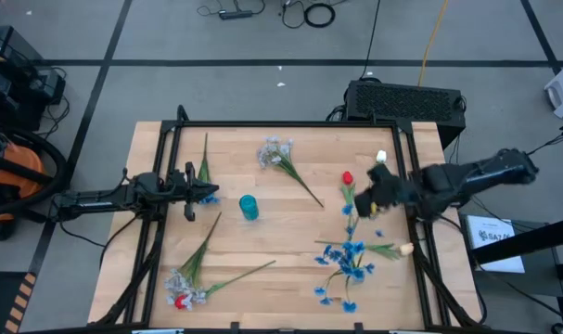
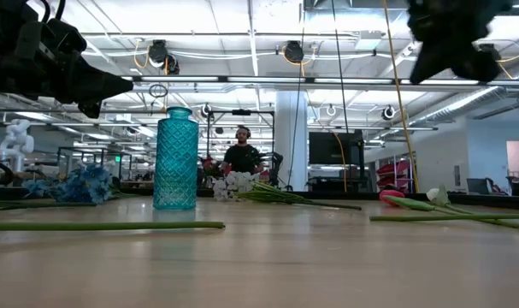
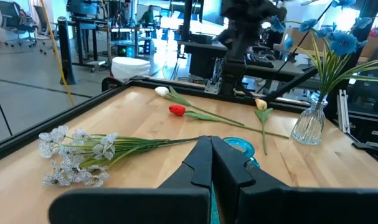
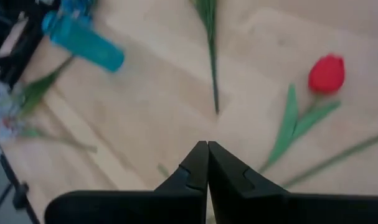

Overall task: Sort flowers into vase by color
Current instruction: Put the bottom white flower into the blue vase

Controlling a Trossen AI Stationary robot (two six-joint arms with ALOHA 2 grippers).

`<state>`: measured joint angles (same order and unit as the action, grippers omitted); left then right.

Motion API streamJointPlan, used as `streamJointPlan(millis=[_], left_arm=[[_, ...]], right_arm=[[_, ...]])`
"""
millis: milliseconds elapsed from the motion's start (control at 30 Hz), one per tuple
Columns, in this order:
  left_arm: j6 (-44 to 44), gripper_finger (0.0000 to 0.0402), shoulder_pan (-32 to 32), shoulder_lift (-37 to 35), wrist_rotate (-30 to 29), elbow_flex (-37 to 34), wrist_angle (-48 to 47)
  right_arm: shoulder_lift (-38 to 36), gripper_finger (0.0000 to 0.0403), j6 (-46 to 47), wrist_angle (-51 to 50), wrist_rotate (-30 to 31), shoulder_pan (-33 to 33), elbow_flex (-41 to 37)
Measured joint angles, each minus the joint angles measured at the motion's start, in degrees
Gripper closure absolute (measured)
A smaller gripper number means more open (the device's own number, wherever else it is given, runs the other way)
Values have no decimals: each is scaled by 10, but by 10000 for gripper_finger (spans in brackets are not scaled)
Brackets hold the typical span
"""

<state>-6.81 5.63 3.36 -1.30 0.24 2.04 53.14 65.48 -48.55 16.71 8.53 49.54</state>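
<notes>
Just beside the empty, closed right pincer [image 4: 207, 144], the red tulip [image 4: 326, 73].

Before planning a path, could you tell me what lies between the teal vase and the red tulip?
In the high view, one pale spray's green stem crosses between teal vase and red tulip.

**Legible text in the scene**

High view: a white sheet [image 1: 492, 234] beside the table's right edge carries dark printed lettering, too small to read with certainty. No other label, brand, number or sign can be read in the low view or in either wrist view.
</notes>
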Motion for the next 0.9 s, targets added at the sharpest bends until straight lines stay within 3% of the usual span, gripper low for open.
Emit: streamJointPlan(millis=[200, 367, 633, 900], left_arm=[[0, 399, 0, 0, 0, 0, 0], [-1, 399, 0, 0, 0, 0, 10], [-3, 399, 0, 0, 0, 0, 63], [0, 399, 0, 0, 0, 0, 69]], right_arm=[[44, 403, -113, 107, -109, -164, 0], [117, 403, -159, 137, -180, -242, 19], [228, 403, -230, 71, -187, -277, 140], [271, 403, -248, -17, -177, -277, 222]])
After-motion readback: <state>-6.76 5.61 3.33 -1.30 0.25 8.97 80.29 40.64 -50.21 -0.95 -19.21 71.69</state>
